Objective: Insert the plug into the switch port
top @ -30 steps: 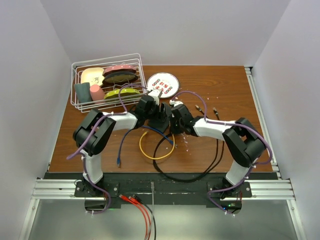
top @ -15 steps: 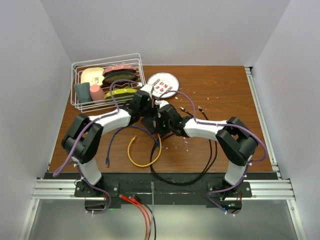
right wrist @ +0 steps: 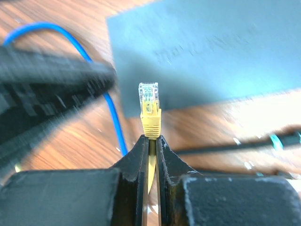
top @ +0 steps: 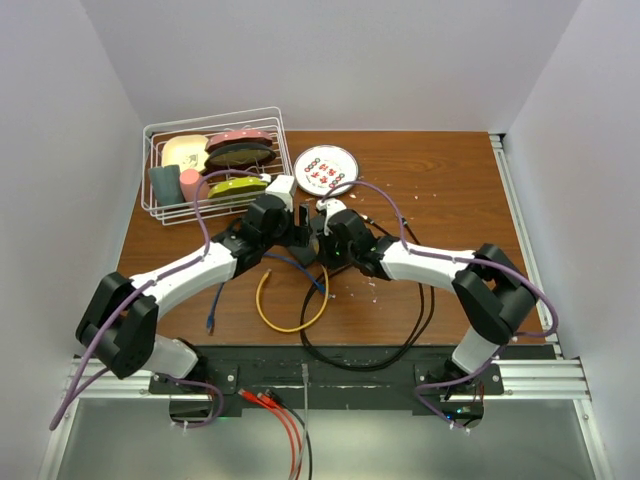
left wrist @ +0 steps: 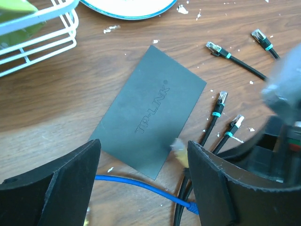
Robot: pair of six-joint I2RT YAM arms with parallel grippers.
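Switch lay flat on the tabletop, logo side up, set at a slant. The port row on its edge could not be made out from any view.

Left claw hung over the switch, spread wide, nothing in it. In its wrist view one finger showed to each side of the switch's near corner.

Right claw was clenched on the plug, pinching its yellow boot, with the clear tip sticking out past the fingertips. Plug pointed at one edge of the switch and sat just short of it; whether they touched could not be told. In the left wrist view a blurred yellow bit showed just beside the switch's right-hand edge.

Yellow cable looped on the tabletop on the near side of the switch. Blue cable ran just beside the switch's near corner. Four black plugs lay right of the switch, two near it and two farther off. Plate sat beyond the switch, with the basket beyond and to the left. White crumbs were scattered around the switch.

From above, both claws met over the switch and hid part of it.
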